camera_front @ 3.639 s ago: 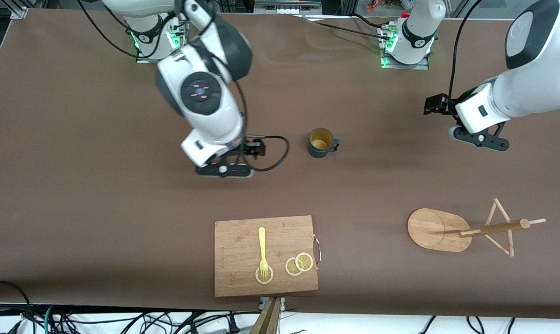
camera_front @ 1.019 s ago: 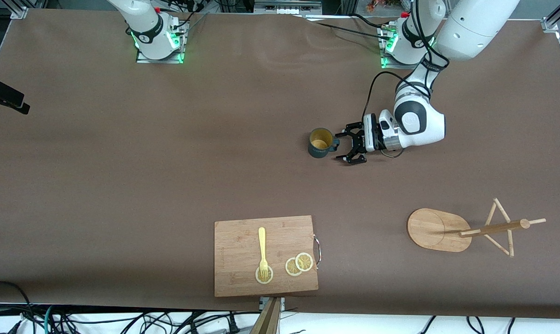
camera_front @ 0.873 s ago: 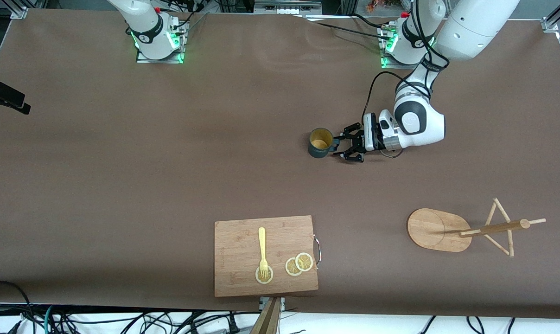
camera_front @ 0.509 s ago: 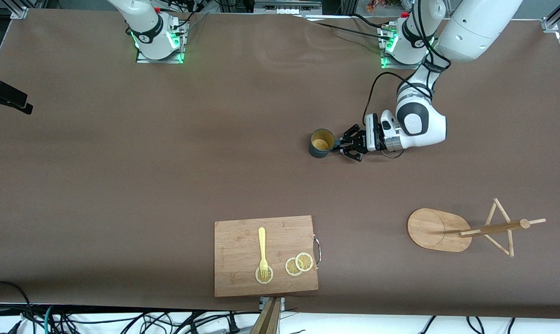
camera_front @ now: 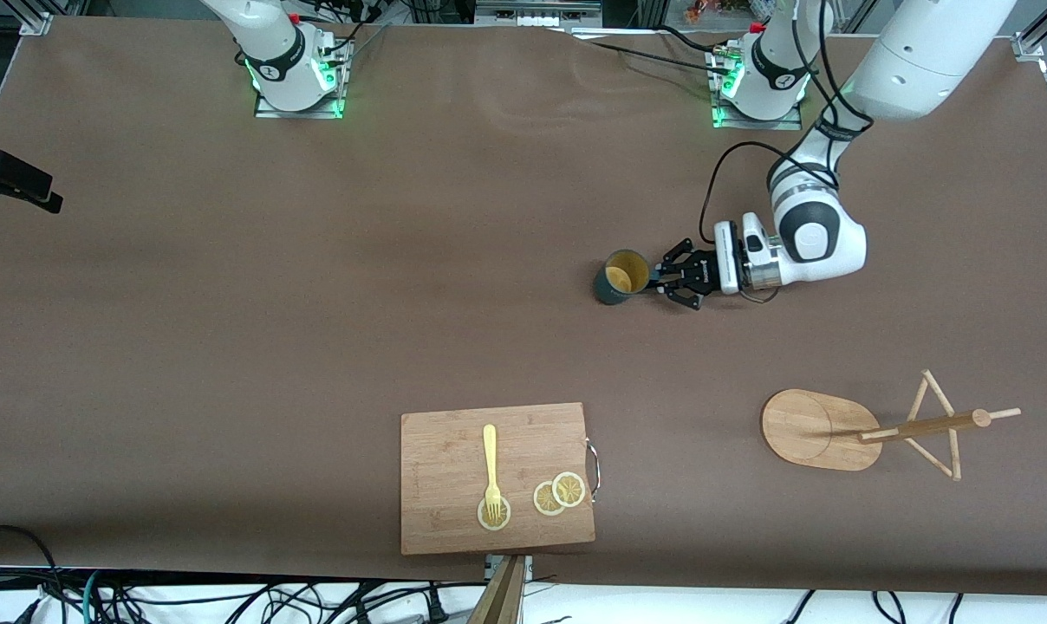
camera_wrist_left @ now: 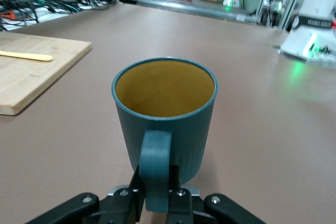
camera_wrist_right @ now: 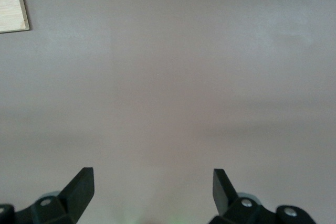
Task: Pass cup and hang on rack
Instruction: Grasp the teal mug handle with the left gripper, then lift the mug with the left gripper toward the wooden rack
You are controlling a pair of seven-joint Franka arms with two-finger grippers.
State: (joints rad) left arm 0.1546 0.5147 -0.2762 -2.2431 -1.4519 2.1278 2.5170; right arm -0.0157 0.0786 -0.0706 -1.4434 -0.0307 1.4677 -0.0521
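Note:
The dark teal cup (camera_front: 617,279) with a mustard-yellow inside is near the table's middle, toward the left arm's end. My left gripper (camera_front: 662,279) is shut on its side handle; the left wrist view shows the handle (camera_wrist_left: 155,166) pinched between both fingers of the left gripper (camera_wrist_left: 156,182). I cannot tell whether the cup touches the table. The rack (camera_front: 814,429), with its oval bamboo base, darker post (camera_front: 922,426) and thin pegs, stands nearer the front camera at the left arm's end. My right gripper (camera_wrist_right: 152,182) is open and empty over bare table at the right arm's end.
A rectangular cutting board (camera_front: 454,451) lies at the table's front edge with a yellow fork (camera_front: 490,459) and lemon slices (camera_front: 558,494) on it. The board (camera_wrist_left: 37,72) also shows in the left wrist view. The arm bases stand along the farthest edge.
The right arm withdrew to its end of the table. My left gripper came to the cup, shut on its handle, and moved it slightly toward the left arm's end and the front camera.

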